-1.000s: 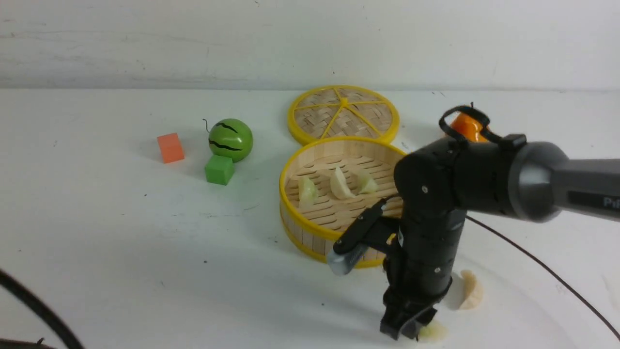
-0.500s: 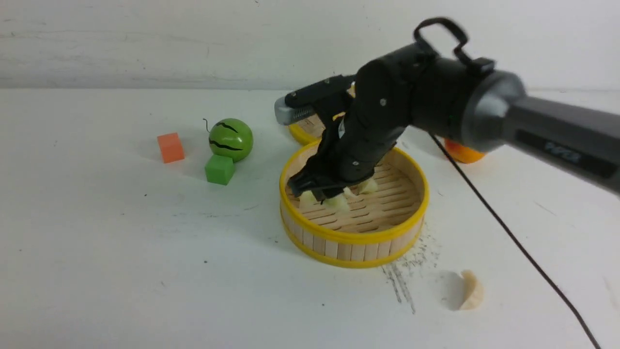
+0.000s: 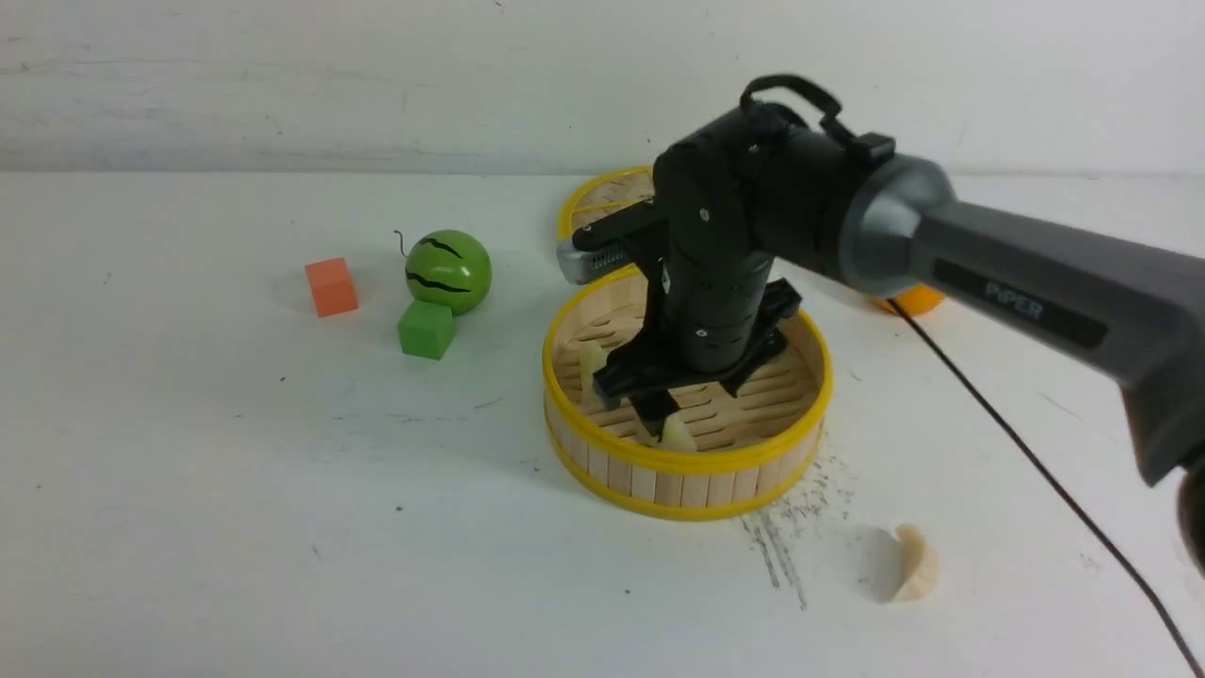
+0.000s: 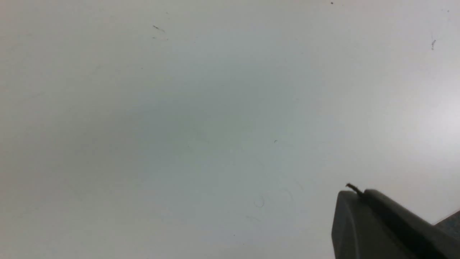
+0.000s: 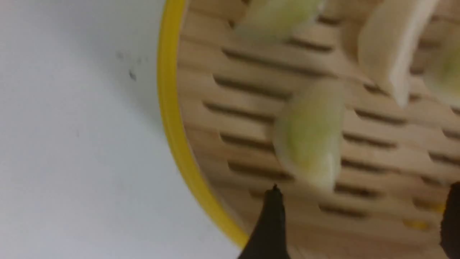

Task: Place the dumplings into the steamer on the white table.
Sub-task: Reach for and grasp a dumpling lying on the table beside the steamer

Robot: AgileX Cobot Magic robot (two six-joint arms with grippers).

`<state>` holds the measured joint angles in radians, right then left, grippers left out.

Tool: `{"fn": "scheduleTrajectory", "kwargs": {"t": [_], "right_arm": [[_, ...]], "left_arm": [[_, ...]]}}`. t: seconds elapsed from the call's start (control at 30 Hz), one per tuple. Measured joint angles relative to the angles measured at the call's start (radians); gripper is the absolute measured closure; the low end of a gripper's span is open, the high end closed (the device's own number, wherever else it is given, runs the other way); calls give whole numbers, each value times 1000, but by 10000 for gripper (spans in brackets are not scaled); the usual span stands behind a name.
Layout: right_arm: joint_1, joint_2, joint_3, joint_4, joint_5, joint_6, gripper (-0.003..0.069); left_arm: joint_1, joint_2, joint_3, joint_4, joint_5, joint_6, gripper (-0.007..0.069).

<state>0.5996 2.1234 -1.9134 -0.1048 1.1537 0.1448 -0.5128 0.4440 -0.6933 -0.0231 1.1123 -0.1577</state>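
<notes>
The steamer [image 3: 687, 463] stands mid-table on the white table [image 3: 235, 490]. My right gripper [image 3: 678, 391] hangs open inside its rim, holding nothing. A greenish dumpling [image 3: 676, 431] lies free on the slats just under it. In the right wrist view that dumpling [image 5: 309, 136] rests on the slatted floor beyond my spread right gripper [image 5: 363, 201], with three more dumplings [image 5: 390, 46] further in and the yellow steamer rim [image 5: 172, 108] beside them. One cream dumpling [image 3: 915, 563] lies on the table, front right of the steamer. My left gripper [image 4: 354, 192] is shut and empty over bare table.
The flat woven lid [image 3: 602, 193] lies behind the steamer. A green melon ball [image 3: 449, 271], a green cube [image 3: 426, 329] and an orange cube [image 3: 331, 286] sit to the left. An orange object [image 3: 911, 299] and a black cable [image 3: 1036, 471] are on the right. A scratch smear [image 3: 781, 556] marks the table.
My right arm lifted a dumpling from the table's front, swung it over the steamer, then opened; the dumpling now lies in the basket. The left gripper has stayed shut.
</notes>
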Motion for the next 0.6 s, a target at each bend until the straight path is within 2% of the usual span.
{"fn": "scheduleTrajectory", "kwargs": {"t": [0.1,0.27,0.4,0.6], "right_arm": [[-4,-63,18,1,58,-36,58],[-47,-216,208,77,59,-42,111],[-118,-318,426,128,-38,8,139],[-269,-381,705,127,-245,125,150]], "left_arm": [[0,0,0,23,-4,0,636],[0,-1,0,34,-37,0,635],[0,-1,0,33,-39,0,635],[0,-1,0,34,-47,1,635]]}}
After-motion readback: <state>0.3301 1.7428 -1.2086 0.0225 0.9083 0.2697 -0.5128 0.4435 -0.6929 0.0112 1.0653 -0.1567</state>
